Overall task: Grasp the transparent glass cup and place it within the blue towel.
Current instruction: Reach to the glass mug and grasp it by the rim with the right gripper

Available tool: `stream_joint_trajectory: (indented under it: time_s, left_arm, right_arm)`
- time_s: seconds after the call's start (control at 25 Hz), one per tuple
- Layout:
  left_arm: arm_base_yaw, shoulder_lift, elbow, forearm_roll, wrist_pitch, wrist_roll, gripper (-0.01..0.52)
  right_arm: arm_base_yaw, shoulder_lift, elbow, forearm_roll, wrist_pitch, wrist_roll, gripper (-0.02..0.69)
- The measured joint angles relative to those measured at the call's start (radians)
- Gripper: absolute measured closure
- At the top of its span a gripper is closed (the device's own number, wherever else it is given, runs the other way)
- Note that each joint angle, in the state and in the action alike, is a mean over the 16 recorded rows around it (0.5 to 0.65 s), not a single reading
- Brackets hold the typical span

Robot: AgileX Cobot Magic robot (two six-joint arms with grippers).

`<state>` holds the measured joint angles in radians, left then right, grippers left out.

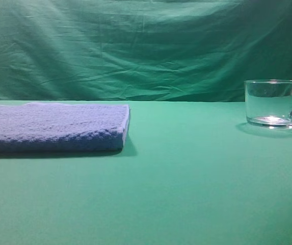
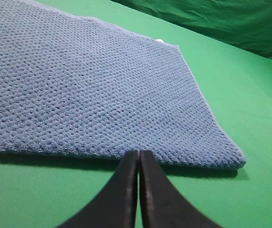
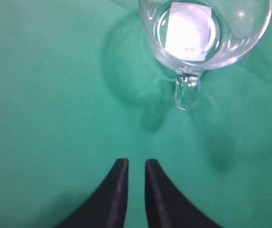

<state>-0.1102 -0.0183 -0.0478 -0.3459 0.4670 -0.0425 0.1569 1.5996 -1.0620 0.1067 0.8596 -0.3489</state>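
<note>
Nearest the lens in the right wrist view, the right gripper [image 3: 136, 164] is seen hanging over bare green cloth [image 3: 55, 95], its two dark fingers drawn to a narrow slit with nothing between them. Straight ahead of those tips, and a little to their right, the transparent glass cup [image 3: 204, 33] is found standing upright, well apart from the gripper. Its small handle [image 3: 188, 92] is turned back toward the fingers, so the handle is met first along the line of approach. A wider opening is judged necessary before the rim or the handle can be taken.

On the other side, the left gripper [image 2: 138, 154] is seen closed tip against tip and empty, hovering just short of the near edge of the blue towel [image 2: 88, 90], which is spread flat ahead of it.

In the high view the towel is laid at the left and the cup at the far right, well apart, with open cloth between. The right arm is judged the nearer to the cup; the carry is expected to run leftward toward the towel.
</note>
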Motion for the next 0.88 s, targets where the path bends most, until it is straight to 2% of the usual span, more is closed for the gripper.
stream_joint_trajectory:
  time_s: [0.2, 0.36, 0.48, 0.88]
  left_arm:
    - [0.0, 0.0, 0.0, 0.0, 0.0, 0.0, 0.514]
    - [0.0, 0.0, 0.0, 0.0, 0.0, 0.0, 0.514]
    - [0.0, 0.0, 0.0, 0.0, 0.0, 0.0, 0.514]
    - [0.0, 0.0, 0.0, 0.0, 0.0, 0.0, 0.514]
  right_arm:
    - [0.001, 0.095, -0.053, -0.028, -0.017, 0.04, 0.102]
    - [0.001, 0.165, -0.097, -0.038, -0.032, 0.053, 0.115]
    - [0.001, 0.21, -0.127, -0.04, -0.038, 0.055, 0.173]
    - [0.002, 0.28, -0.187, -0.058, -0.04, 0.052, 0.445]
